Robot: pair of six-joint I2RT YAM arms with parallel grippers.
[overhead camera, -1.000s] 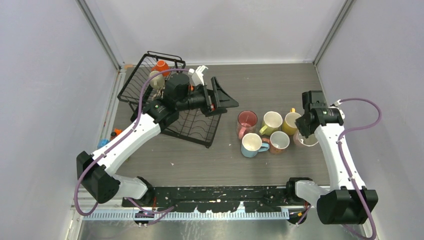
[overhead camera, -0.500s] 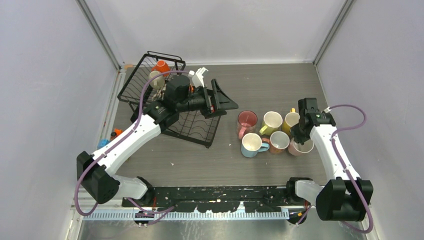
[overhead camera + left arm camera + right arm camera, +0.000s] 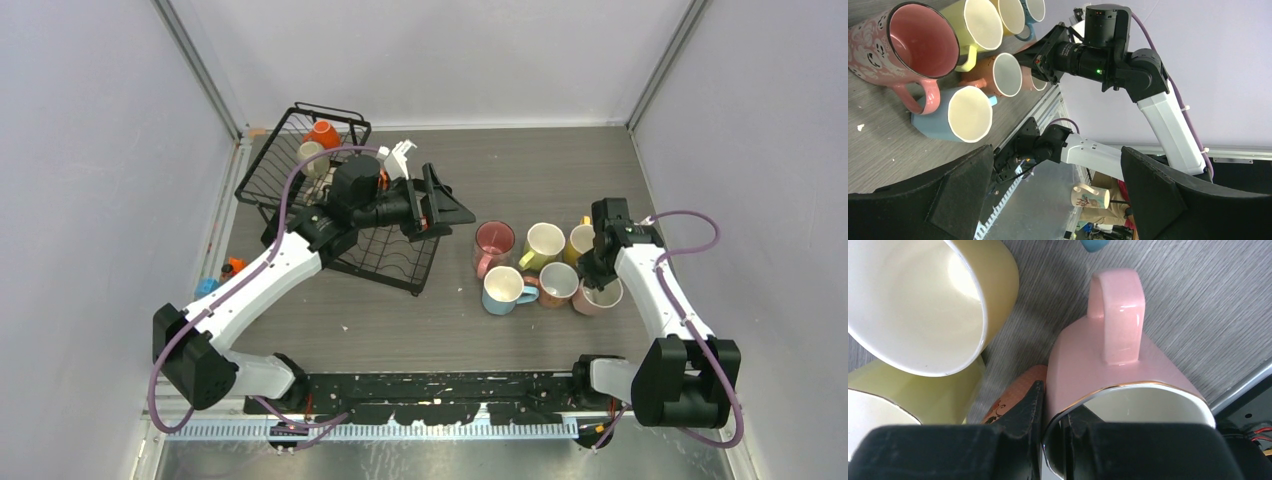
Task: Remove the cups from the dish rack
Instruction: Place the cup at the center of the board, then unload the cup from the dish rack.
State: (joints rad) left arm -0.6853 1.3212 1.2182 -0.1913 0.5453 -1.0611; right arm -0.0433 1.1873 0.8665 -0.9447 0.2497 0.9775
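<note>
Right wrist view: right gripper [image 3: 1053, 407] clamps the rim of the glossy pale pink ceramic mug [image 3: 1113, 365], handle pointing away from it, at the right of the table [image 3: 1198, 300]; left gripper [image 3: 440, 200] gapes wide.

The pink mug [image 3: 1118, 360] is glossy glazed ceramic with a gilt rim, the tabletop [image 3: 1208, 290] matt grey wood-grain, the dish rack [image 3: 392, 262] black wire.

We overlook the whole table [image 3: 540, 170] from above and behind, while both wrist views share the grouped cups [image 3: 1003, 75], left tilted from afar, right pressed close.
</note>
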